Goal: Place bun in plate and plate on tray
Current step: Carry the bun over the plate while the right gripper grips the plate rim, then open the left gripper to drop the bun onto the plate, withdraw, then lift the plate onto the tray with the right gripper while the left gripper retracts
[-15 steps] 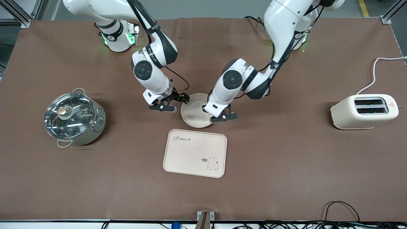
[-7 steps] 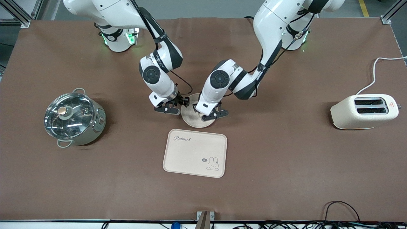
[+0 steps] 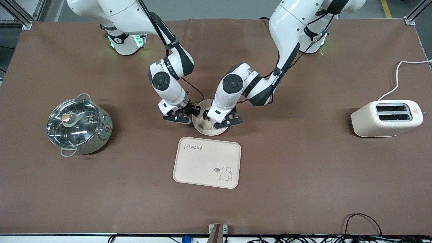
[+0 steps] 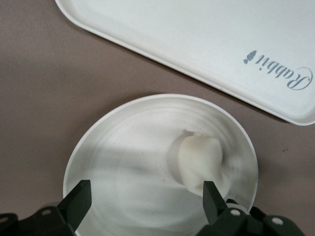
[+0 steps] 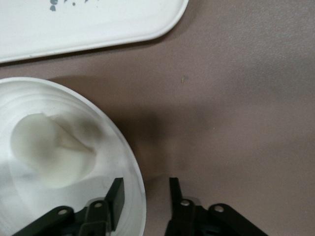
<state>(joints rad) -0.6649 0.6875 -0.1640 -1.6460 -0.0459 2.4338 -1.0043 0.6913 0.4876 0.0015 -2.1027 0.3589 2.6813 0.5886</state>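
**Cream bun seated in plate; plate transfer to tray pending**

Cream-beige bun (image 4: 199, 162) is lying inside the plate (image 3: 208, 131), so by these views the first step is judged complete. The left end effector (image 4: 145, 201) is hanging directly over the plate with its fingers spread wide and gripping nothing; the bun is sitting just below and beside one fingertip (image 4: 211, 199). The right end effector (image 5: 145, 196) is straddling the plate rim at a narrow opening, one finger inside the rim and one outside, with no firm clamp evident. The tray (image 3: 206, 162) is resting on the brown surface (image 3: 303, 168) just beside the plate, apart from both end effectors. The next move is calling for a secure rim grip, a level lift so the bun is not rolling off, and a short carry onto the tray.
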